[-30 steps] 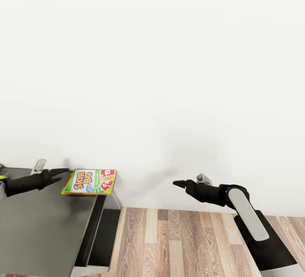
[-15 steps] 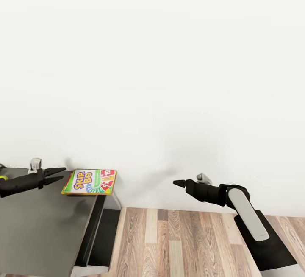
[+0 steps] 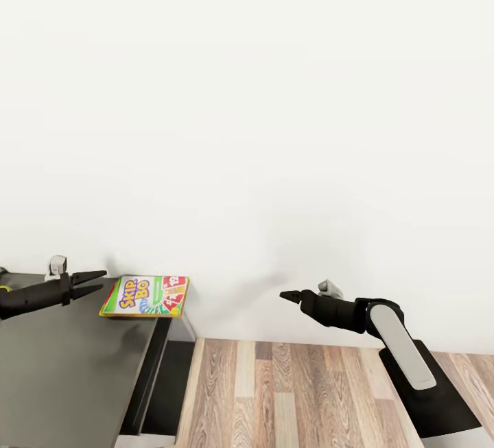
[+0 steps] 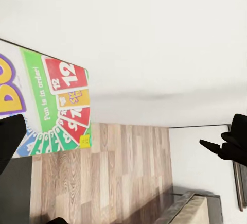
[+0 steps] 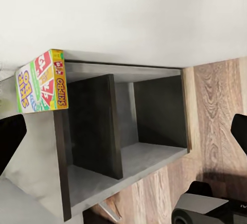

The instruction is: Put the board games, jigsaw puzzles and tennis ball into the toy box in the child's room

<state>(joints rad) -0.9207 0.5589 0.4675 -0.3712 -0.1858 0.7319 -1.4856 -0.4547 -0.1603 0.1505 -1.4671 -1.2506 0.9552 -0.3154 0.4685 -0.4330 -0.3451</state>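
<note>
Board game [image 5: 42, 81] on table [image 5: 36, 147] corner

The head view looks forward and slightly down at a white wall [image 3: 274, 91], taking in the table [image 3: 62, 366] at lower left and plank floor [image 3: 288, 393] along the bottom. The left wrist view sits close over the board game [image 4: 49, 105] at its left edge. The right wrist view faces the table's end [image 5: 123, 126] from farther off. All three share that board game.
</note>
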